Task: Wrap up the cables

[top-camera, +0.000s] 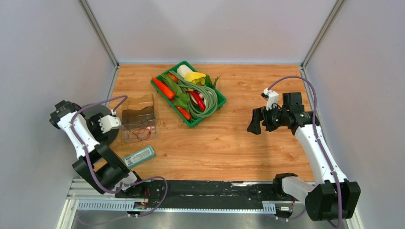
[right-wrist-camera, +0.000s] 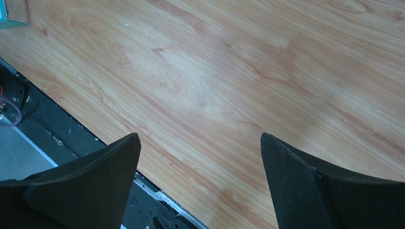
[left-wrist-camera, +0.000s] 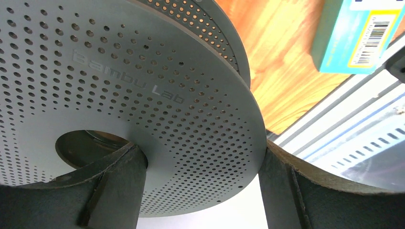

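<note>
At the worktop's point(top-camera: 239, 143) left edge the left pincer point(left-wrist-camera: 203, 152) pinches a grey perforated spool point(left-wrist-camera: 143, 86). The right pincer point(right-wrist-camera: 200, 143) hangs spread above the right side. Beside the spool, a clear tray point(top-camera: 138, 112) holds the thin red wire point(top-camera: 142, 133).

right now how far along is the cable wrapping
Done: the left gripper has the grey spool clamped by its flange. In hand: nothing more; the right gripper hangs open above the table. Left: all the wrapping, since the red wire lies loose in the clear tray.
</note>
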Controlling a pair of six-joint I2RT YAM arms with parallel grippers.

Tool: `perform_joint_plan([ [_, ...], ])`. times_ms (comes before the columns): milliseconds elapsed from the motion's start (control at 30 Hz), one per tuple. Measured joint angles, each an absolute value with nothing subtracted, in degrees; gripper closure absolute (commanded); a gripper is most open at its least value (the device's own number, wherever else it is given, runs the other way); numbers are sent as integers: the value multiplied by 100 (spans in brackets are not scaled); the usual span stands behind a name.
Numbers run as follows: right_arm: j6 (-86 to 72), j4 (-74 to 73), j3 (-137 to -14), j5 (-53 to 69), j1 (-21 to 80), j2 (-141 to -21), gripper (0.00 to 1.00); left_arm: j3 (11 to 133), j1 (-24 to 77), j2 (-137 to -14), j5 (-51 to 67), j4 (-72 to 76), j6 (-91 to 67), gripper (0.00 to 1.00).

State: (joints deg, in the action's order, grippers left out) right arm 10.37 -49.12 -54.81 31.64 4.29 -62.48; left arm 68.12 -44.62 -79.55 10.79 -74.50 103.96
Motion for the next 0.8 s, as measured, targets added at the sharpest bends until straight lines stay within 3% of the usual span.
perform_joint_plan([
  [167,1024,-4908,-5481,3271,429,-6237,0,7290,-4342,-7120,1649,-7662,10589,56],
  [267,985,-4925,-5516,3358,429,-6252,0,7832,-3677,-6753,1883,-7710,10206,58],
  [400,921,-4963,-5752,3367,412,-6340,0,8342,-1479,-6292,2228,-7548,8818,60],
  [567,775,-4941,-5857,3356,108,-6324,0,8580,1964,-6381,2073,-7644,6379,64],
  [800,504,-4818,-5837,3186,-755,-6241,0,8702,4604,-7780,1361,-7614,4379,64],
])
